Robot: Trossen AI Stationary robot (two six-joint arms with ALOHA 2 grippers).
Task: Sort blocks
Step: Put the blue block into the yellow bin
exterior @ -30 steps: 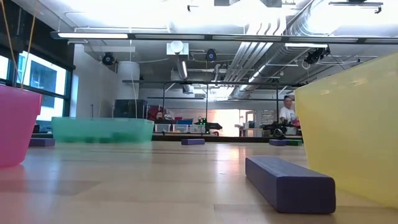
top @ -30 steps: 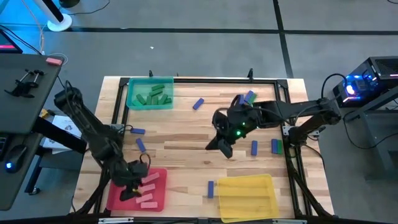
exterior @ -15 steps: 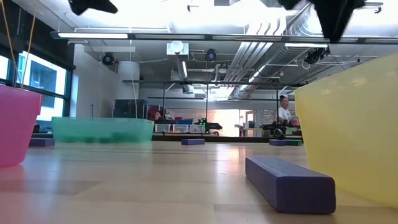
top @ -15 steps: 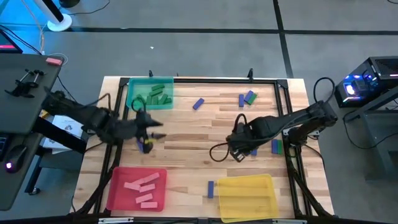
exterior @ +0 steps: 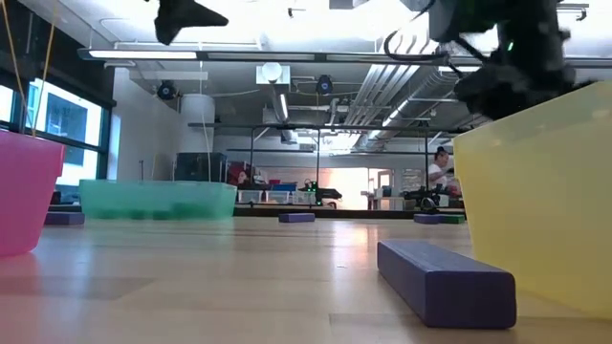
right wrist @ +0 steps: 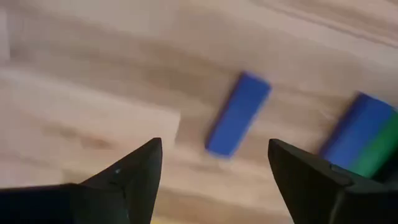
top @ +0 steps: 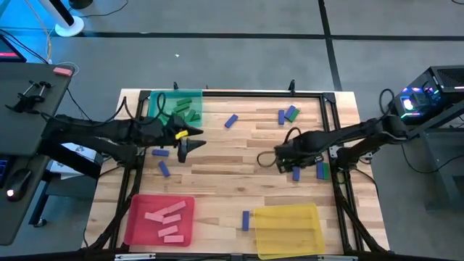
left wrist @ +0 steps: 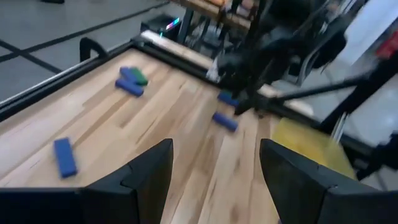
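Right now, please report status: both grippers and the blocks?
Left gripper open, empty, near green square tray. Right gripper open, empty, beside small blue rectangular block. Blue blocks loose on wooden table. Nothing in the way.

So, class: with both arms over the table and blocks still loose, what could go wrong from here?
1. The right gripper, fingers open, faces a blue block lying at an angle to them; closing may push it away.
2. A blue and green pair lies touching nearby and could get knocked.
3. The left gripper hangs open and empty near the green tray.
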